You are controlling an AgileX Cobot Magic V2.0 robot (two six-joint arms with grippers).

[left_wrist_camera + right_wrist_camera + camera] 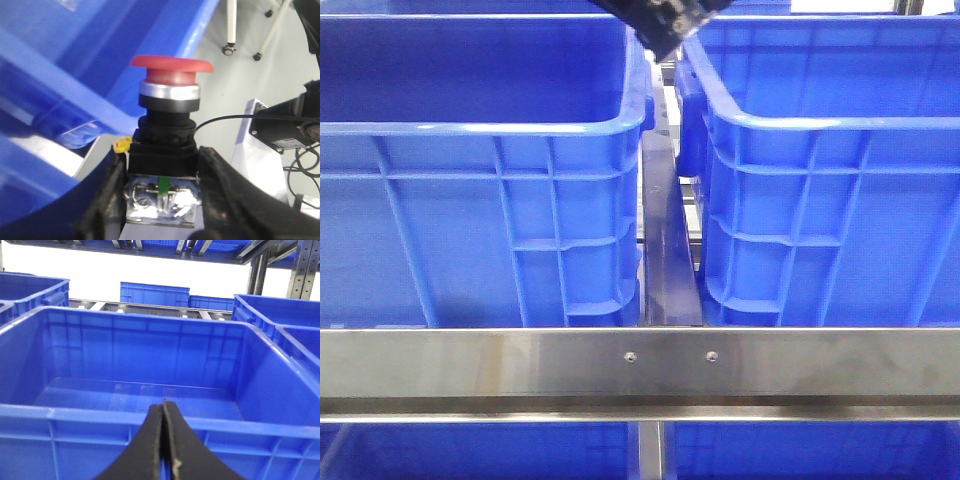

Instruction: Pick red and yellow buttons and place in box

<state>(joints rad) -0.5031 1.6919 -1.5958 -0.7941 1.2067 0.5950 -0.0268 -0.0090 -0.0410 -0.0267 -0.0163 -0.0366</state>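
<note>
In the left wrist view my left gripper [161,167] is shut on the black body of the red button [171,63], a mushroom-headed push button with a silver collar and a clear base. I hold it upright in the air beside the rim of a blue crate [75,65]. A small yellow tab [122,145] sticks out at the button body's side. The yellow button is out of view. My right gripper [164,407] is shut and empty, just in front of the near rim of a deep blue box [100,415] whose inside looks bare.
The front view shows two alike blue crates, left [470,130] and right [820,125], with a narrow gap between them and a steel rail [640,365] across the front. A dark arm part [665,22] hangs over the gap. More blue crates [155,294] stand behind.
</note>
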